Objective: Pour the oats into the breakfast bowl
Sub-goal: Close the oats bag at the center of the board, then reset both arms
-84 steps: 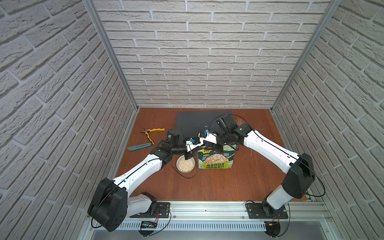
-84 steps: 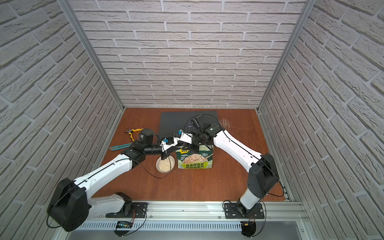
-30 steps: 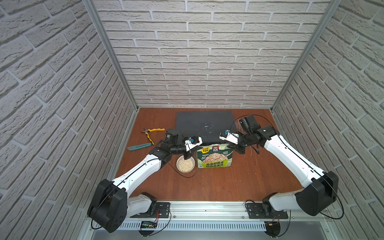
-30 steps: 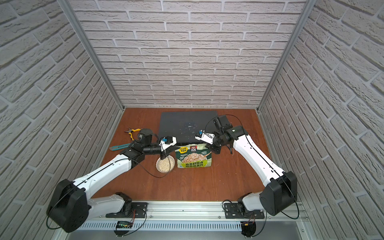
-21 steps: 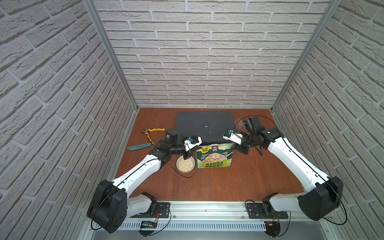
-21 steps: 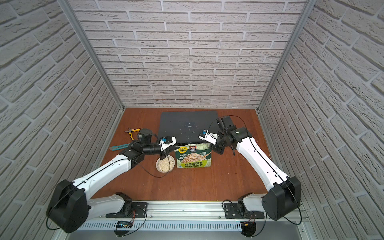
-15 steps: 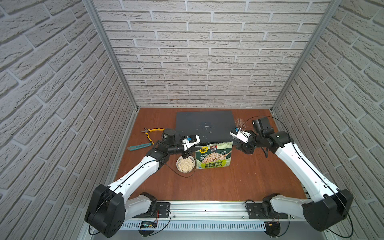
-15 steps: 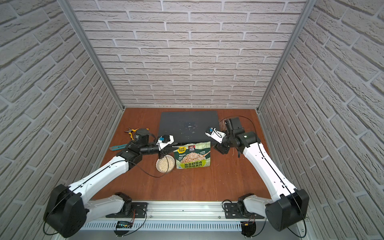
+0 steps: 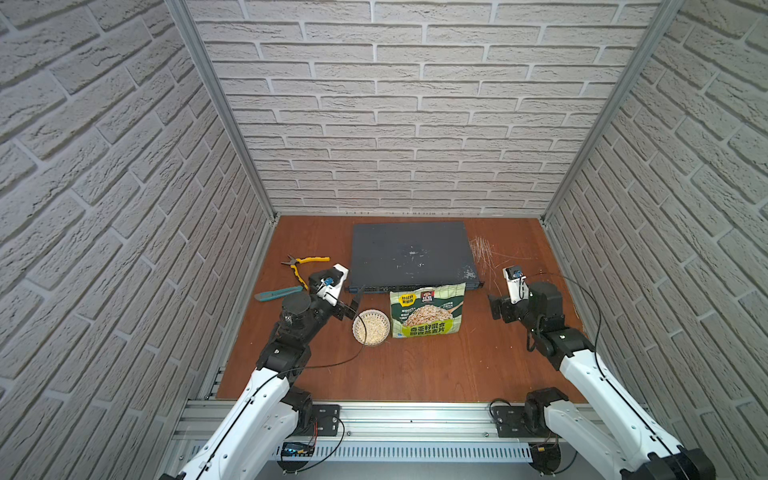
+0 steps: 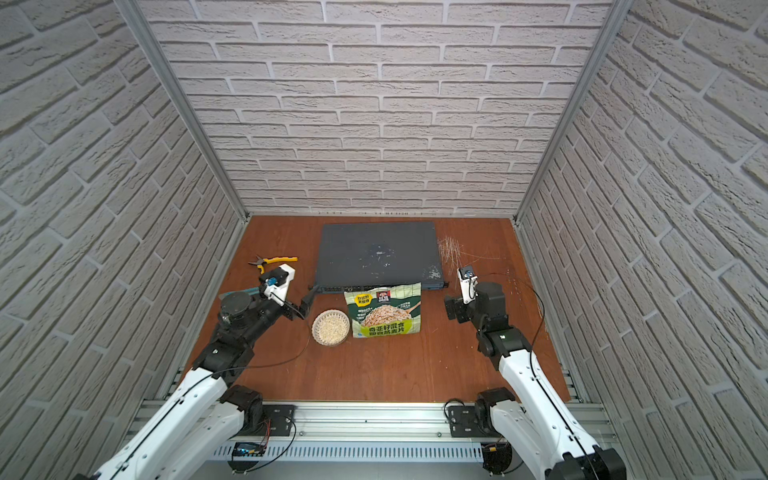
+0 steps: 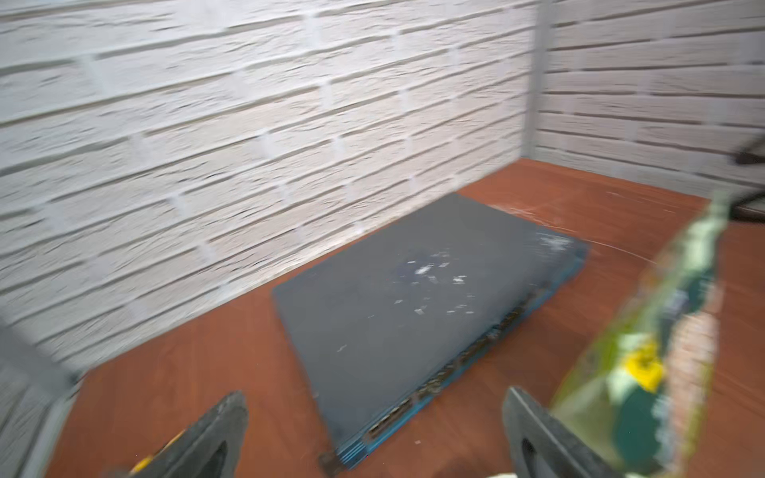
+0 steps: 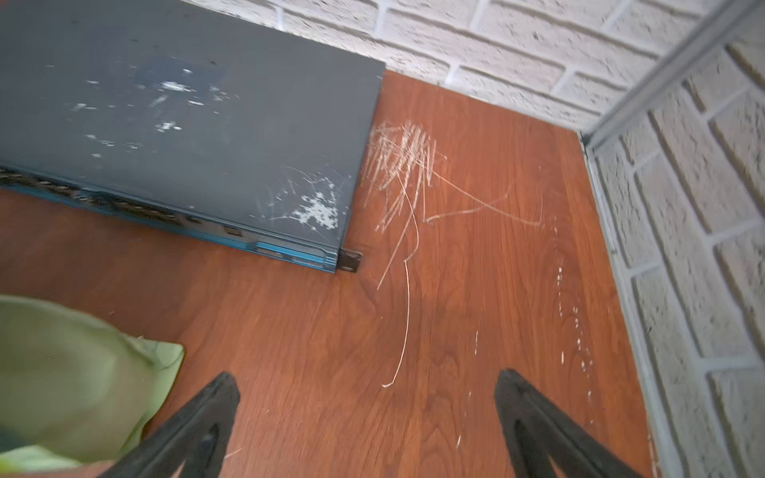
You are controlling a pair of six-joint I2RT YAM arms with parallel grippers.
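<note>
The breakfast bowl [image 9: 372, 327] [image 10: 331, 327] is small, white and latticed, and it sits on the wooden table with pale oats [image 9: 372, 329] inside. Right beside it the green-and-white oat pouch [image 9: 427, 311] [image 10: 384, 311] stands upright and free, against the front of a dark box. My left gripper [image 9: 351, 302] [image 10: 306, 303] hangs open just left of the bowl, holding nothing. My right gripper [image 9: 496, 307] [image 10: 451, 308] is open and apart from the pouch's right side. The left wrist view shows the left gripper [image 11: 372, 395] open beside the blurred pouch [image 11: 645, 351]. The right wrist view shows the right gripper [image 12: 364, 376] open over bare wood, near the pouch [image 12: 70, 372].
A flat dark grey network box [image 9: 411, 255] lies behind the pouch. Yellow-handled pliers [image 9: 303, 264] and a teal cutter [image 9: 276, 293] lie at the left, behind my left arm. Brick walls close in three sides. White scratches [image 12: 397, 165] mark the wood at the back right.
Both grippers have opened and let go of the pouch's top corners. The right arm has drawn back to the right and the left slightly left. The pouch stays standing.
</note>
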